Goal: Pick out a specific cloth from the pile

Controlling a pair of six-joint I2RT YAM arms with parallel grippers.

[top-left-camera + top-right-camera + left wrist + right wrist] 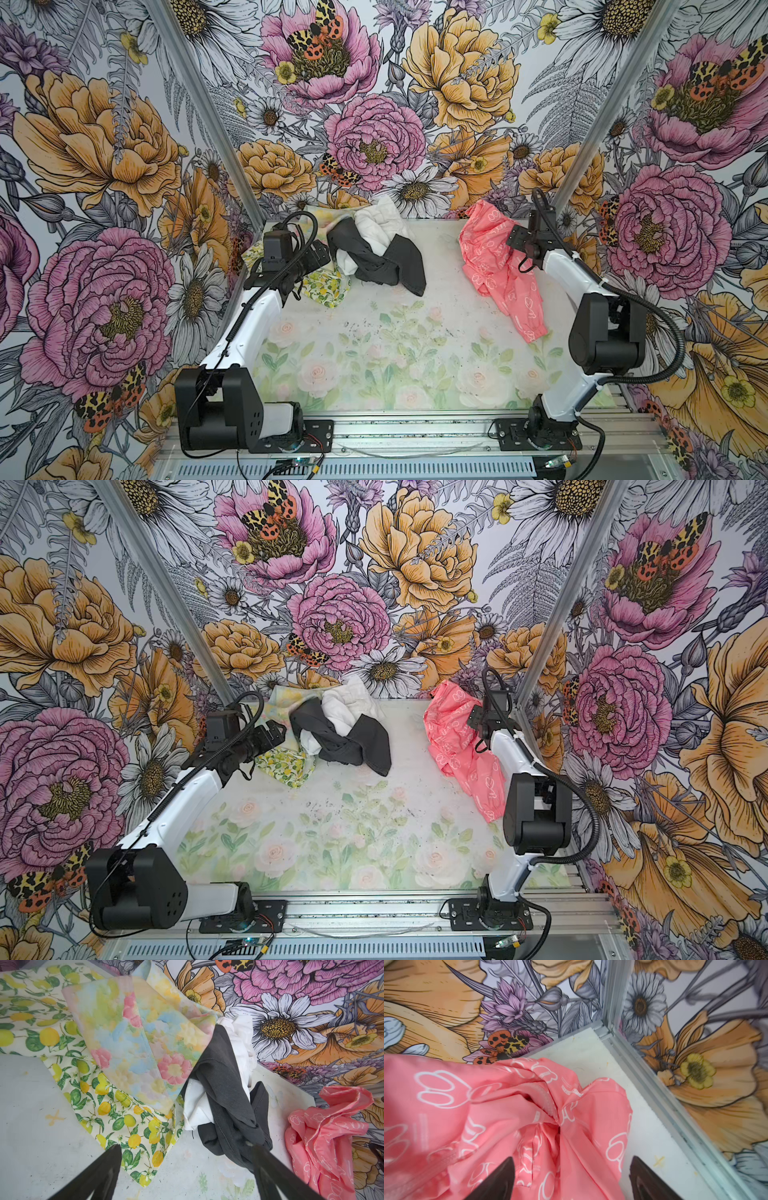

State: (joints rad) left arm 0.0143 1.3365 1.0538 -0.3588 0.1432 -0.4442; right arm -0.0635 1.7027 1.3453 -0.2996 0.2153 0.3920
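Observation:
The coral-pink cloth [490, 266] [457, 746] with white outline loops lies crumpled at the back right of the table, apart from the pile. My right gripper [515, 240] [572, 1158] hovers over its far end. It is open, and loose folds of the cloth [508, 1105] lie between the spread fingers, unpinched. The pile [374, 245] [340, 729] of dark grey, white, pastel floral and lemon-print pieces sits at the back left. My left gripper [318, 254] [186, 1147] is open beside it, over the lemon-print corner [143, 1147] and the dark grey cloth [224, 1084].
The table [374, 357] carries a pale rose-print mat. Floral walls close in on three sides, with aluminium posts [607, 1001] at the back corners. A metal rail [415, 432] with both arm bases runs along the front edge.

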